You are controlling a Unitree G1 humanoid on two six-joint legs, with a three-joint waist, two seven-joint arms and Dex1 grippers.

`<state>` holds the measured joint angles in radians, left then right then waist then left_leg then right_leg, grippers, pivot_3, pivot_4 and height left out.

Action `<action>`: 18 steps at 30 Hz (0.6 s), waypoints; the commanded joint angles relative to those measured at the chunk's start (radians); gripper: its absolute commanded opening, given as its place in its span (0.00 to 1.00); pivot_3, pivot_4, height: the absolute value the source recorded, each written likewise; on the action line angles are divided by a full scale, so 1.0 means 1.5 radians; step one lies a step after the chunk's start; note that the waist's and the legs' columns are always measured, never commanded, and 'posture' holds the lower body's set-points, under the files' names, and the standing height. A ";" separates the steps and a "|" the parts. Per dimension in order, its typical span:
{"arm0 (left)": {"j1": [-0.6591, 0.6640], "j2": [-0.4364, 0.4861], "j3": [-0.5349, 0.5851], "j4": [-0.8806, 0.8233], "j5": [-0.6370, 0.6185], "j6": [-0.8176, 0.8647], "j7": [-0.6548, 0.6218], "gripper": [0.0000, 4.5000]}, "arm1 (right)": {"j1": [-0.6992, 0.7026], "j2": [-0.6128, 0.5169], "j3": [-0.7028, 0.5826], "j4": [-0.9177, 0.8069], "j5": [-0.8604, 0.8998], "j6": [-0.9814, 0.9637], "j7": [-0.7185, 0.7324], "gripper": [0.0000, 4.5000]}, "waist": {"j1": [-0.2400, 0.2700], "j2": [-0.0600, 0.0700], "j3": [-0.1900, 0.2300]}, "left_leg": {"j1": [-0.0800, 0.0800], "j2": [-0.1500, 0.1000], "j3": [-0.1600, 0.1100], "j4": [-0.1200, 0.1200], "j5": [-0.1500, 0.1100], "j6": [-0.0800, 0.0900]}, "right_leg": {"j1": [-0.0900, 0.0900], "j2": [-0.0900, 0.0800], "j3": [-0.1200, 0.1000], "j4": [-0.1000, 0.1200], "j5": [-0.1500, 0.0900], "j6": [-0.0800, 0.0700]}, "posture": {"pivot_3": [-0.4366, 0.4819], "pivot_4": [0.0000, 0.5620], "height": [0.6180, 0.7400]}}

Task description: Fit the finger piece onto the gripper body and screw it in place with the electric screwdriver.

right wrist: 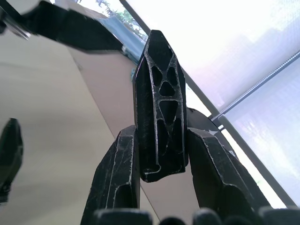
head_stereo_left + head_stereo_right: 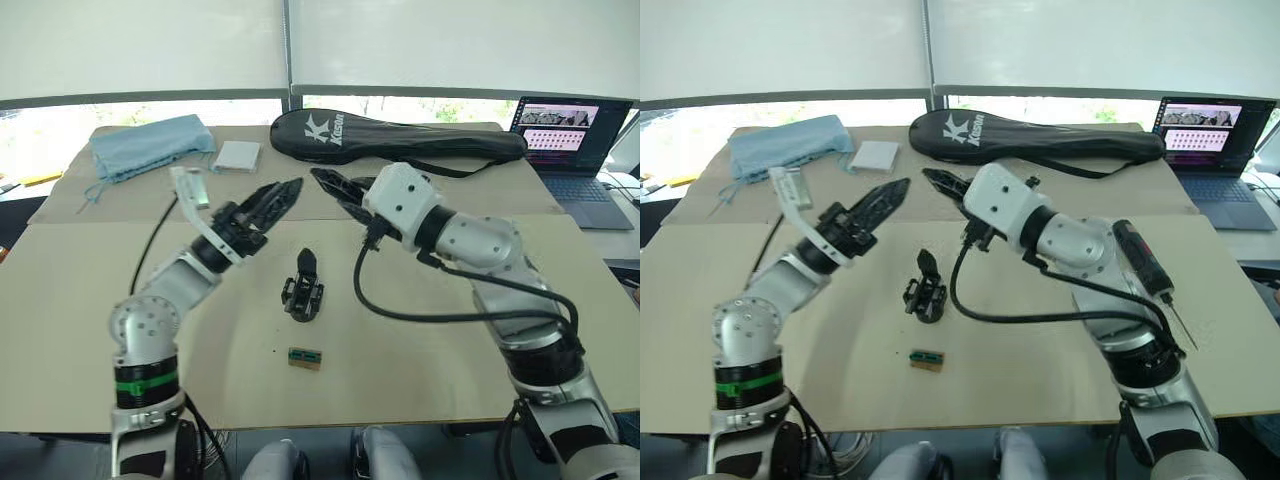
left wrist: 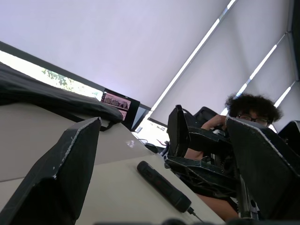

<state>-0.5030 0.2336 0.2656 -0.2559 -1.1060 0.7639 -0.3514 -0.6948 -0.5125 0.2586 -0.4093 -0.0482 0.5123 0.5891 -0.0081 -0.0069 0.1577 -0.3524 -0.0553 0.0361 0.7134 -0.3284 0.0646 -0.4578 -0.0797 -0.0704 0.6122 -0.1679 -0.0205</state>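
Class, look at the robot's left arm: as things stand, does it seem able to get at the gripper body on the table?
Probably yes. The left gripper is open and empty, raised above the table, and the gripper body stands in the open just beyond it. Nothing lies between them; the right gripper, shut on the finger piece, sits off to the side.

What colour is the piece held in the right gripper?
Black, with a triangular lattice; the finger piece shows best in the right wrist view.
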 commanded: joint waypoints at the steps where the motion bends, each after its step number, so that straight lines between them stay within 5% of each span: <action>1: -0.013 -0.029 -0.003 -0.031 -0.003 -0.036 0.028 1.00 | -0.006 0.013 -0.002 -0.052 -0.012 0.017 -0.010 0.24 | 0.000 0.000 0.000 | 0.000 0.000 0.000 0.000 0.000 0.000 | 0.000 0.000 0.000 0.000 0.000 0.000 | 0.48 0.27 1.00; 14: -0.024 -0.092 -0.028 -0.033 -0.002 -0.076 0.061 1.00 | -0.012 0.030 0.023 -0.047 -0.064 0.022 -0.022 0.24 | 0.000 0.000 0.000 | 0.000 0.000 0.000 0.000 0.000 0.000 | 0.000 0.001 0.000 0.000 0.000 0.000 | 0.48 0.27 1.00; 18: -0.026 -0.104 -0.035 -0.049 -0.011 -0.079 0.082 0.74 | -0.008 0.032 0.027 -0.047 -0.072 0.018 -0.021 0.24 | 0.000 0.000 0.000 | 0.000 0.000 0.000 0.000 0.000 0.000 | 0.000 0.001 0.000 0.000 0.000 0.000 | 0.48 0.27 1.00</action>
<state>-0.5202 0.0829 0.2178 -0.2729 -1.1026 0.6576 -0.2394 -0.6945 -0.4680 0.3056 -0.4612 -0.1421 0.5620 0.5651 -0.0081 -0.0072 0.1577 -0.3518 -0.0552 0.0362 0.7132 -0.3279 0.0640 -0.4573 -0.0783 -0.0701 0.6123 -0.1679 -0.0206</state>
